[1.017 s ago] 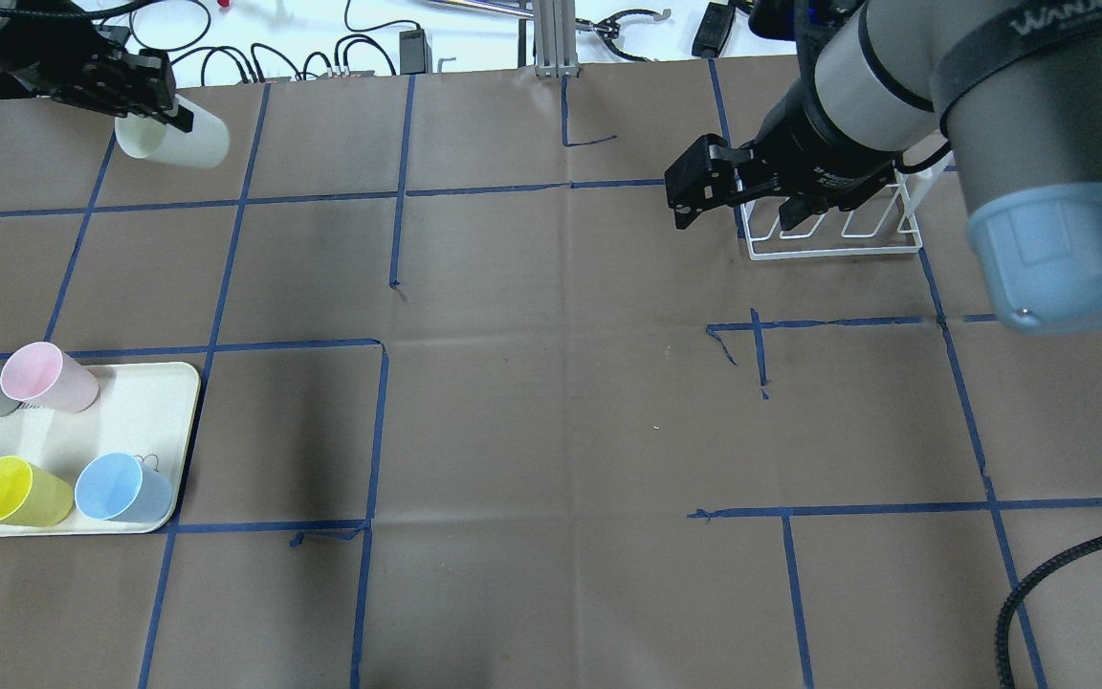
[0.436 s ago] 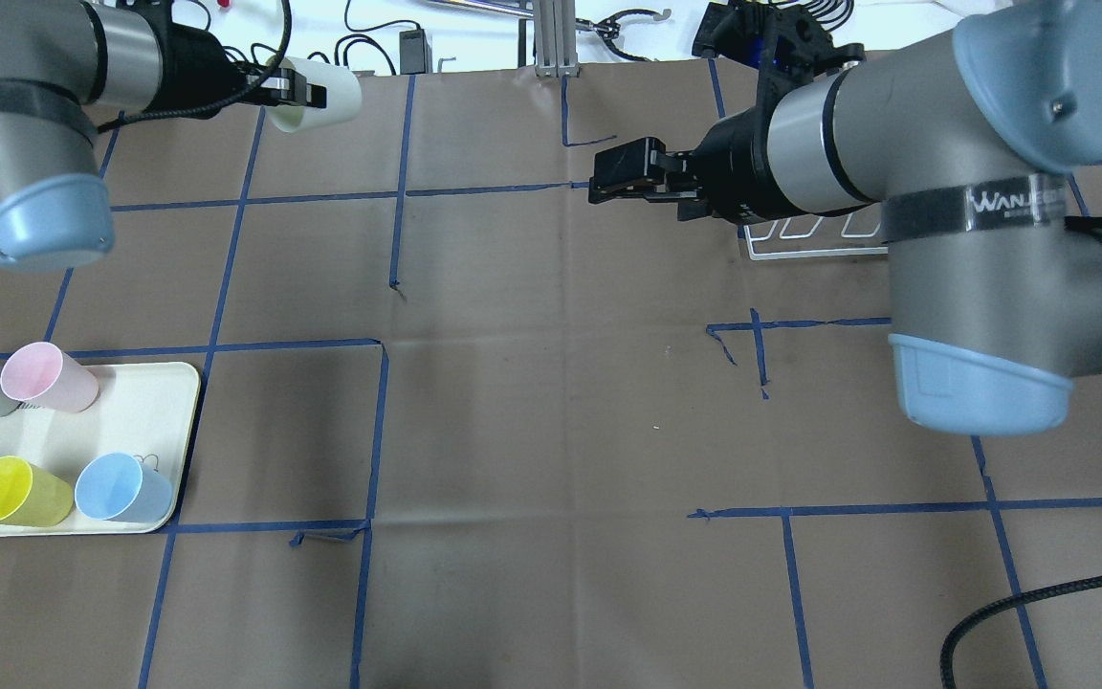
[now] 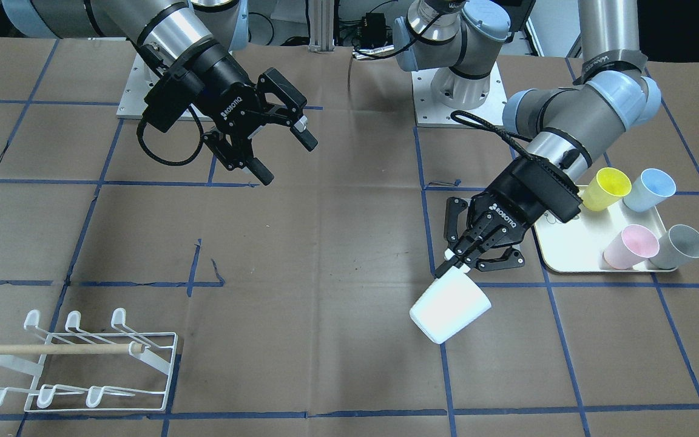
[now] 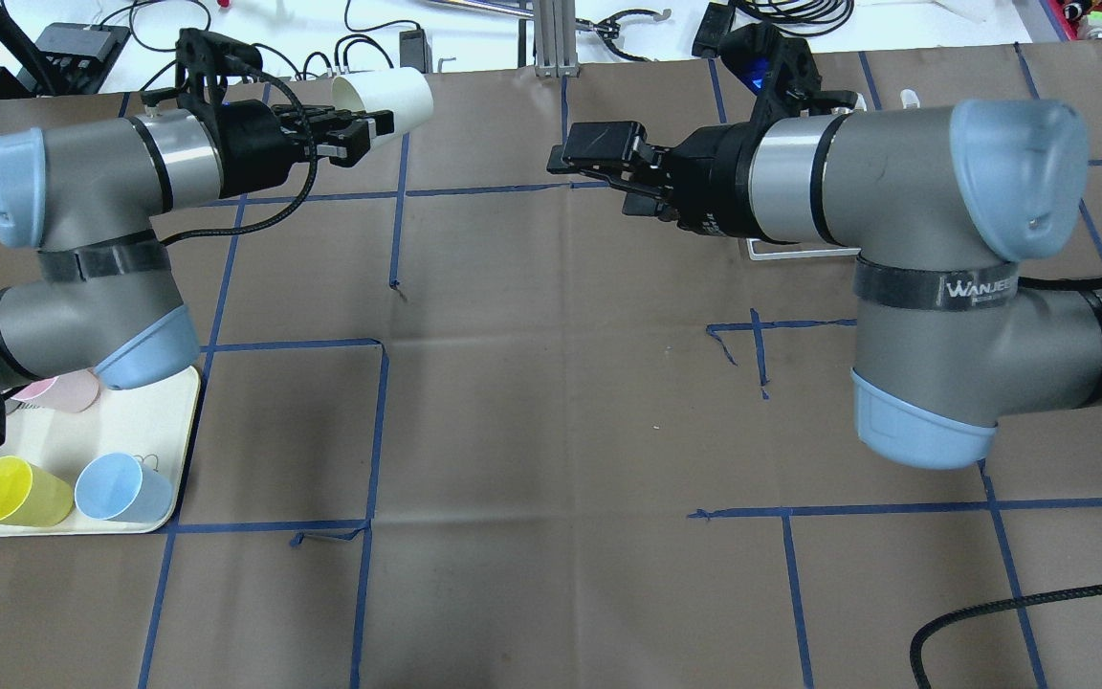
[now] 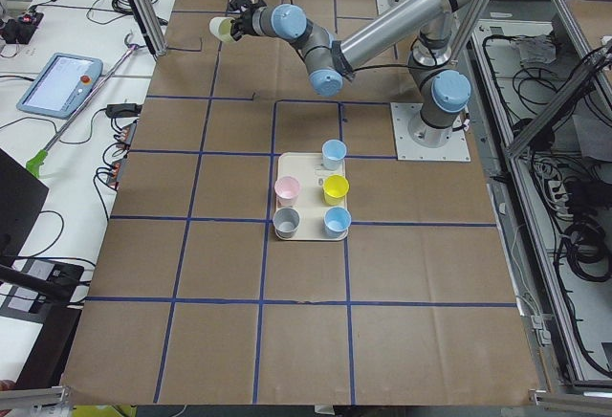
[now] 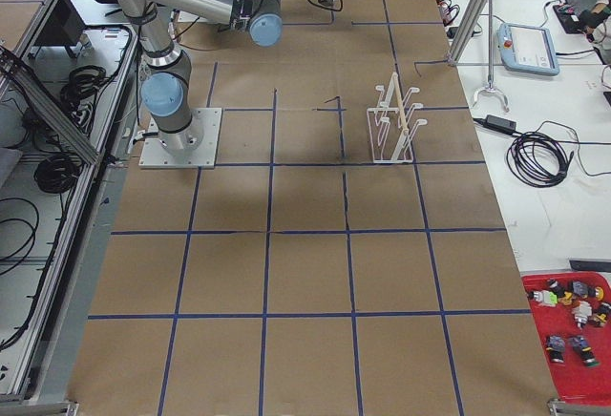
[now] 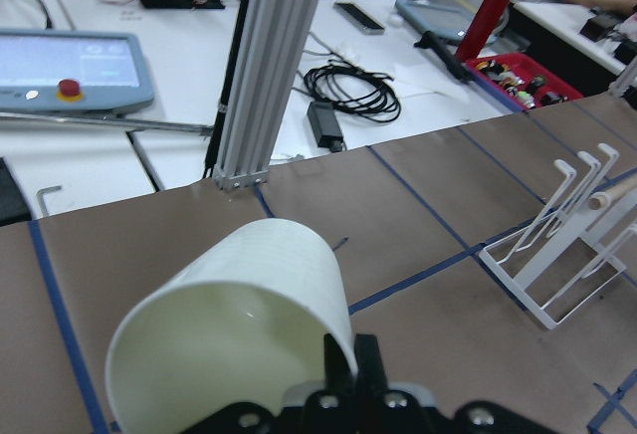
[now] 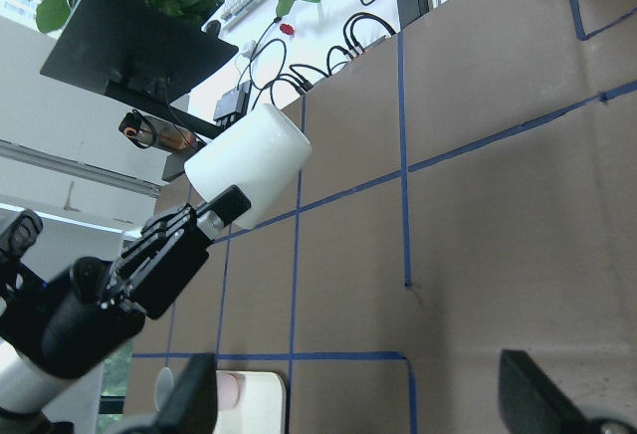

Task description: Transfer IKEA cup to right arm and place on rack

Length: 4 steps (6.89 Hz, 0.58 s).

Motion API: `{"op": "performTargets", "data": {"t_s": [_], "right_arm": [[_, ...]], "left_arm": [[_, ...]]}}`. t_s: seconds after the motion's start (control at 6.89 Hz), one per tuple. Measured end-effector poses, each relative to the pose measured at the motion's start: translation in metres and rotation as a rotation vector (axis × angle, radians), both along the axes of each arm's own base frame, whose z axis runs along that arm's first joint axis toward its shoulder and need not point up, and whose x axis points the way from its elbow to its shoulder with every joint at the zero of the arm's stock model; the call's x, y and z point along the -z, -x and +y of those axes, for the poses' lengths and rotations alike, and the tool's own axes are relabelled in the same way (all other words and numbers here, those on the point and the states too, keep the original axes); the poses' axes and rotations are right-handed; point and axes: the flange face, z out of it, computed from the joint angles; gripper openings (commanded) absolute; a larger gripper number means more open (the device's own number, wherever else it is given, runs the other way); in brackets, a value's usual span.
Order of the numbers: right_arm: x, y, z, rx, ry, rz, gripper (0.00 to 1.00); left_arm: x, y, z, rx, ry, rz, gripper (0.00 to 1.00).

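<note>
A white IKEA cup [image 4: 386, 93] hangs tilted above the far left part of the table, and my left gripper [image 4: 364, 129] is shut on its rim. The front view shows the same cup [image 3: 450, 310] below that gripper [image 3: 455, 264]. In the left wrist view the cup [image 7: 239, 325] fills the foreground. The right arm [image 4: 895, 191] reaches leftward, and its gripper [image 4: 594, 163] is open and empty, a wide gap away from the cup. In the right wrist view the cup [image 8: 249, 160] is up left. The white wire rack [image 3: 82, 358] stands empty, mostly hidden by the right arm in the overhead view.
A cream tray [image 4: 144, 411] at the near left holds a yellow cup [image 4: 15, 490], a blue cup [image 4: 121, 488] and a partly hidden pink cup [image 4: 68, 390]. A metal post [image 4: 551, 38] and cables lie past the far edge.
My left arm has carried the cup rightward along the far edge. The right gripper has swung left, away from the rack and toward the cup, and stays open.
</note>
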Motion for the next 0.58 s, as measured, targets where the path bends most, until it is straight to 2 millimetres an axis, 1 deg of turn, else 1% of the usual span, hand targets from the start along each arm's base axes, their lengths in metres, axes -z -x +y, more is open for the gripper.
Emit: {"op": "performTargets", "data": {"t_s": [0.15,0.29,0.44,0.58], "right_arm": [[0.006,-0.001,-0.005,0.045,-0.022,-0.063,0.99],[0.013,0.001,-0.011,0.083,-0.048,-0.097,0.97],[0.02,0.007,-0.015,0.119,-0.067,-0.104,0.95],[0.027,0.013,-0.02,0.165,-0.098,-0.113,0.96]], "left_arm": [[-0.004,0.022,0.013,0.006,0.014,0.055,0.0],[-0.005,0.044,0.024,0.001,0.007,0.089,0.0],[-0.001,0.06,0.031,-0.012,-0.007,0.093,0.0],[0.005,0.069,0.034,-0.022,-0.029,0.094,0.0]]}}
